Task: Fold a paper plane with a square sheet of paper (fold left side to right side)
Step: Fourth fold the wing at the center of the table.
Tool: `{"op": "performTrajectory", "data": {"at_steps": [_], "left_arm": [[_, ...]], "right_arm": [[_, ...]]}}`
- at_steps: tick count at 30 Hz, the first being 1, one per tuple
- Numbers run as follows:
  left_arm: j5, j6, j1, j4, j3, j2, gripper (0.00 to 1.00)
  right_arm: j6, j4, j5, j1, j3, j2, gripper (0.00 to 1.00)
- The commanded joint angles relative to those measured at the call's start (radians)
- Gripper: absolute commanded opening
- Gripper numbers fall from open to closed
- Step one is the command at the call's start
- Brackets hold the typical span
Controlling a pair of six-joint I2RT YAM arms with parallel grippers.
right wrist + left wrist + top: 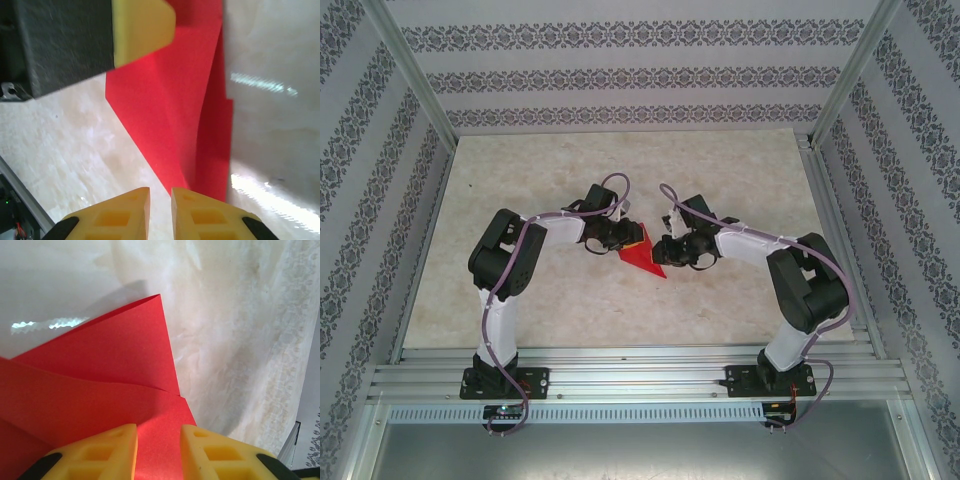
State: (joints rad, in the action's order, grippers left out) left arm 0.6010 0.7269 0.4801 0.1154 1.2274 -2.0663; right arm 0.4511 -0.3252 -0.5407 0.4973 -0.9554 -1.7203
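Observation:
The paper plane point(645, 258) is bright red folded paper lying mid-table, its point toward the near edge. In the left wrist view the paper point(100, 370) shows overlapping flaps with a crease. My left gripper point(620, 240) sits on its far-left part; its yellow fingers stand apart over flat red paper, nothing pinched point(159, 432). My right gripper point(672, 250) is at the paper's right side. Its fingers point(160, 192) stand a narrow gap apart over the paper's point(170, 100) edge, near its lower tip. A left fingertip point(142, 27) rests on the paper in the right wrist view.
The table point(570, 170) is pale and marbled, walled by patterned panels on three sides. Aluminium rails point(640, 375) run along the near edge, where both arm bases are bolted. Bare table lies all round the paper.

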Motion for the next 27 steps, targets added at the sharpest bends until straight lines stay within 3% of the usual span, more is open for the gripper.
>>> {"op": "performTrajectory", "data": {"at_steps": [1, 27], "left_arm": [[-0.062, -0.029, 0.011, 0.055, -0.042, -0.052, 0.30], [-0.073, -0.039, 0.011, 0.085, -0.017, -0.060, 0.30]], "right_arm": [[0.032, 0.069, -0.035, 0.018, 0.009, -0.018, 0.18], [0.013, 0.061, -0.023, -0.014, 0.077, -0.049, 0.18]]}}
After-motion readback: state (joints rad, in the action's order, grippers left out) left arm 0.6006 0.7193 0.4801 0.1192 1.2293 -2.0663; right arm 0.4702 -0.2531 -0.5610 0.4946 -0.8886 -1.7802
